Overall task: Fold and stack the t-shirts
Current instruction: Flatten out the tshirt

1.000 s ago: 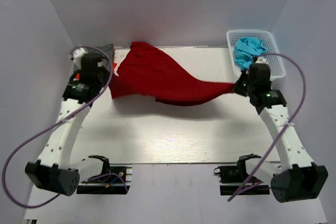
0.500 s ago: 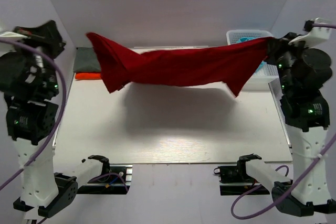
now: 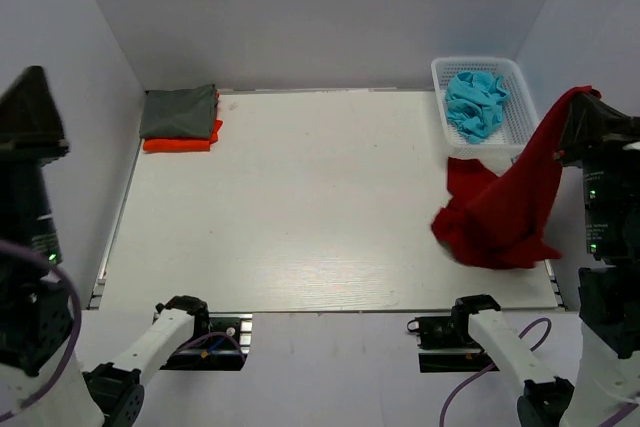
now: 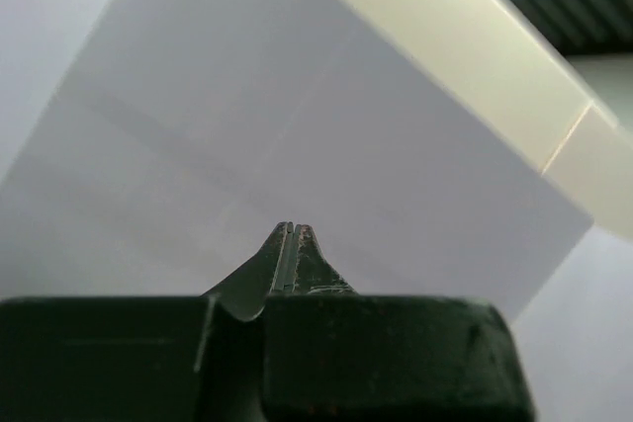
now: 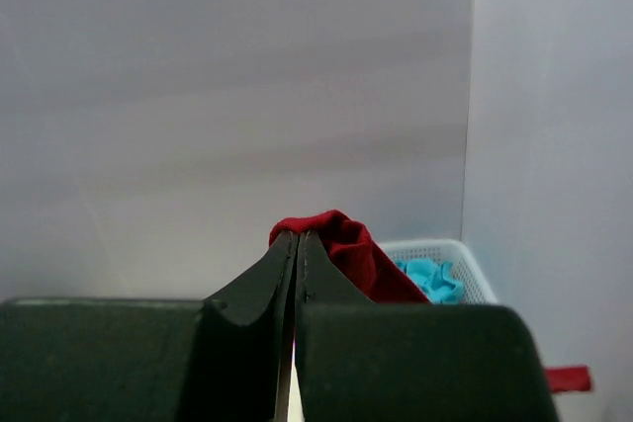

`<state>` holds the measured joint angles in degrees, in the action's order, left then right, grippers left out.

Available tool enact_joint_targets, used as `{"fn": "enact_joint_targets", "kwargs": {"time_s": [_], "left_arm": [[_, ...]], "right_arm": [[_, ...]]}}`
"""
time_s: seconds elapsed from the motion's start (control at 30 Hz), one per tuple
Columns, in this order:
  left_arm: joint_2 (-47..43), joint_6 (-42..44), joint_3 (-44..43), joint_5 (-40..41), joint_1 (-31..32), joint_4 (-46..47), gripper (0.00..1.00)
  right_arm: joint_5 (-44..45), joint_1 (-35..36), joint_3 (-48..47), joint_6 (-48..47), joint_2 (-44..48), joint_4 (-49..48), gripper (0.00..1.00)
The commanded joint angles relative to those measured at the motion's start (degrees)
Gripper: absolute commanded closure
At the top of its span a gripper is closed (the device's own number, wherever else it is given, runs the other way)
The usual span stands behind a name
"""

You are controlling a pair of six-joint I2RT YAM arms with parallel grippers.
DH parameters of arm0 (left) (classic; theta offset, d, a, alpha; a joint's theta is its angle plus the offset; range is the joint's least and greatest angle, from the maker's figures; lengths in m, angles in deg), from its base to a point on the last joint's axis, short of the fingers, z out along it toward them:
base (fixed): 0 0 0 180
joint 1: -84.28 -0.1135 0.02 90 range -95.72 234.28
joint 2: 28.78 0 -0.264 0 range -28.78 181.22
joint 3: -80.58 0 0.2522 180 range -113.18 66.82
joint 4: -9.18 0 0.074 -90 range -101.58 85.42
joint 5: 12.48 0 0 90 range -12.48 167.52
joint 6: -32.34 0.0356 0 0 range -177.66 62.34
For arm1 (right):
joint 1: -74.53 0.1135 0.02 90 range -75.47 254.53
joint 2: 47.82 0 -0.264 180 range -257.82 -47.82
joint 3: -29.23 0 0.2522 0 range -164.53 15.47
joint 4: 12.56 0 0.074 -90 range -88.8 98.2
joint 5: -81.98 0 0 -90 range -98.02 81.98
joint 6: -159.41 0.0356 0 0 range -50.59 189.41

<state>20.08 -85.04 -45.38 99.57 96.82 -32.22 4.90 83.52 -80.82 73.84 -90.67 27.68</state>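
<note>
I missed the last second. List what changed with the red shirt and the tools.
The red shirt was lifted and stretched between both tools; then the left tool let go. It now hangs from the right tool alone, its lower end bunched on the table at right. The folded stack and the basket stayed put.

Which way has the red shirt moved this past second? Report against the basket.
Yes, rightward. The dark red shirt no longer spans the table left of the basket; it hangs bunched at the right edge, on the basket's near side.

Dark red shirt (image 3: pixel 500 212), freed from left claw (image 4: pixel 287 232), now hangs from right claw (image 5: pixel 298 238)
</note>
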Motion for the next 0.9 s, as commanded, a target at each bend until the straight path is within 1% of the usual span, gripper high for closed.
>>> {"fn": "enact_joint_targets", "kwargs": {"time_s": [0.0, 0.07, 0.1, 0.13, 0.17, 0.23, 0.27, 0.33, 0.37, 0.4, 0.43, 0.5, 0.53, 0.6, 0.63, 0.67, 0.7, 0.73, 0.77, 0.8, 0.83, 0.87], "left_arm": [[6.06, -4.70, 7.24, -6.65, -0.05, -7.93, 1.00], [10.17, -6.45, 9.79, -9.45, 0.47, -9.71, 1.00], [11.59, -7.07, 10.42, -10.34, 0.47, -11.54, 1.00], [12.74, -7.08, 11.12, -11.48, 0.47, -11.56, 1.00], [14.49, -7.08, 12.26, -12.54, 0.47, -12.43, 1.00], [14.51, -7.08, 13.84, -12.55, 0.47, -13.93, 1.00], [14.51, -7.08, 16.64, -10.90, -0.05, -13.93, 1.00], [11.80, -7.08, 19.81, -9.57, -0.05, -13.33, 1.00], [10.91, -7.08, 22.18, -7.13, -0.05, -13.32, 1.00], [10.12, -7.08, 22.99, -5.80, -0.05, -13.32, 1.00], [9.59, -7.08, 23.60, -3.26, -0.05, -14.36, 1.00], [9.06, -7.08, 24.22, -1.66, -0.05, -15.51, 1.00], [9.06, -7.08, 24.22, -1.65, -0.05, -16.13, 1.00], [9.85, -7.08, 24.83, -2.26, -0.05, -16.13, 1.00], [10.81, -7.08, 24.84, -3.57, -0.05, -16.13, 1.00], [11.43, -7.08, 24.84, -4.37, -0.05, -16.13, 1.00], [12.74, -7.08, 25.45, -5.68, -0.05, -16.13, 1.00], [13.36, -7.08, 25.45, -8.22, -0.05, -15.26, 1.00], [13.97, -7.08, 26.32, -9.29, -0.05, -14.47, 1.00], [14.59, -7.08, 27.20, -10.34, -0.05, -14.46, 1.00], [16.07, -7.08, 27.21, -11.14, -0.05, -14.46, 0.96], [17.05, -7.08, 27.73, -11.14, -0.05, -14.46, 0.90]], "right_arm": [[-0.63, -0.29, 1.11, 1.45, -4.52, 0.93, 1.00], [-5.18, -0.20, 1.19, 2.42, -7.32, 1.91, 1.00], [-9.28, -0.21, 0.58, 2.69, -8.29, 1.65, 1.00], [-15.42, -0.03, 0.23, 2.87, -11.43, 1.56, 1.00], [-20.87, -0.20, -1.08, 3.22, -12.60, 1.56, 1.00], [-26.87, -0.12, -3.02, 4.97, -15.93, 0.33, 1.00], [-35.69, -0.03, -4.16, 5.85, -18.38, -0.20, 1.00], [-42.69, 0.15, -6.00, 9.88, -21.64, -4.84, 1.00], [-52.21, 0.23, -6.54, 11.64, -22.79, -8.51, 1.00], [-55.26, 0.50, -7.15, 14.62, -25.15, -10.81, 1.00], [-59.03, 1.19, -9.68, 18.65, -27.26, -16.84, 1.00], [-59.86, 2.25, -11.37, 22.18, -30.43, -20.75, 1.00], [-60.30, 3.39, -13.03, 25.08, -31.06, -27.64, 1.00], [-60.92, 4.36, -15.49, 27.47, -33.94, -30.07, 1.00], [-60.57, 5.41, -16.20, 29.65, -34.57, -32.78, 1.00], [-60.30, 5.68, -17.69, 30.11, -35.10, -33.07, 1.00], [-57.08, 6.12, -17.96, 30.20, -36.33, -32.03, 1.00], [-55.83, 6.38, -17.88, 30.12, -36.69, -31.15, 1.00], [-54.86, 6.65, -17.36, 27.85, -37.04, -28.79, 1.00], [-49.81, 6.56, -16.39, 27.48, -37.22, -26.59, 1.00], [-48.45, 6.74, -15.08, 26.52, -37.22, -26.57, 1.00], [-45.56, 6.56, -12.37, 26.08, -37.04, -23.09, 1.00]]}}
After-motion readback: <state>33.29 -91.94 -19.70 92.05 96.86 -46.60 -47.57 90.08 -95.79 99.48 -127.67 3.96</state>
